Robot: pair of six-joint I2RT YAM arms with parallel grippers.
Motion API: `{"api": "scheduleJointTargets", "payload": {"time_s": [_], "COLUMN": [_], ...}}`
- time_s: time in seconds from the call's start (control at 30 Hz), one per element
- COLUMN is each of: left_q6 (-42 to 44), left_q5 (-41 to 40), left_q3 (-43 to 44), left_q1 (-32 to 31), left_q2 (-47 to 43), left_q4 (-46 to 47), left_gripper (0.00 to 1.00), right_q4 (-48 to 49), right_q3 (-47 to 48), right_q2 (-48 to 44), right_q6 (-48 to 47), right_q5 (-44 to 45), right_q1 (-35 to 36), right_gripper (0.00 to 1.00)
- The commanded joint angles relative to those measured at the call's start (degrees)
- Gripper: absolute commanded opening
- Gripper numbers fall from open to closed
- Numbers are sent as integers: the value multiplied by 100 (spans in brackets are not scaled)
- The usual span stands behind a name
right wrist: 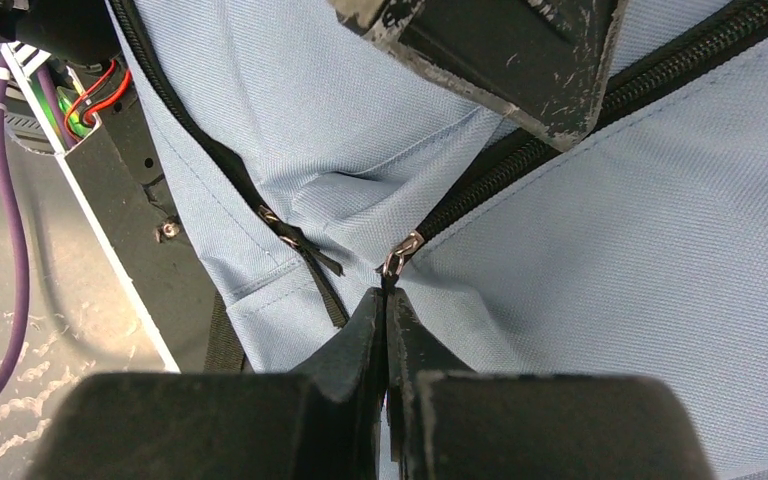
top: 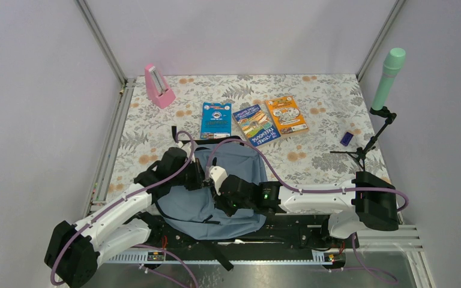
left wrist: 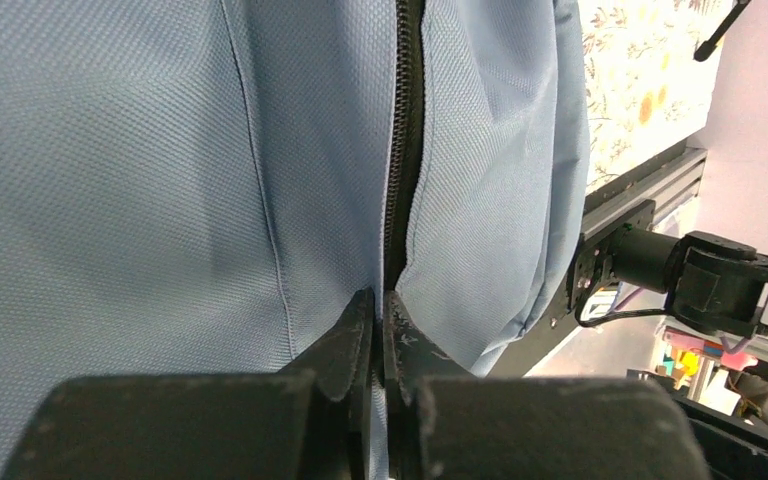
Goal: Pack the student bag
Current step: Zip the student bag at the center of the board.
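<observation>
left gripper (left wrist: 380, 305) pinches student bag (top: 240, 162) fabric beside its zipper (left wrist: 401, 150), right gripper (right wrist: 387, 298) pinches the zipper pull (right wrist: 400, 250), both jaws tight; three books (top: 256, 124) just past bag's far edge.

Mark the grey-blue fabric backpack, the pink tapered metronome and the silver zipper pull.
grey-blue fabric backpack (top: 192, 207): top view, front panel.
pink tapered metronome (top: 158, 87): top view, its body.
silver zipper pull (right wrist: 400, 250): right wrist view, metal loop.
</observation>
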Motion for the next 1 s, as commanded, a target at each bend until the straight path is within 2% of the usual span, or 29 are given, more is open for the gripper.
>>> {"api": "scheduleJointTargets", "payload": {"time_s": [0.0,0.23,0.5,0.8,0.97], "left_q6": [-431,-399,-239,-133,-119], "left_q5": [-6,-93,-235,-591,-513], "left_q3": [-12,230,140,137,91], "left_q1": [-41,-41,-36,50,185], "left_q2": [-257,-253,-147,-338,-273], "left_q4": [826,1196,1183,980,1075], "left_gripper": [0,0,0,0,0], "right_q4": [-1,-445,-209,-47,-228], "right_q3": [47,145,-244,-776,-459], "right_q2": [3,55,-184,86,278], "right_q6": [-4,-314,106,409,226], "right_q5": [-102,-283,-782,-1147,-1298], "right_q1": [78,496,642,651,734], "right_gripper": [0,0,0,0,0]}}
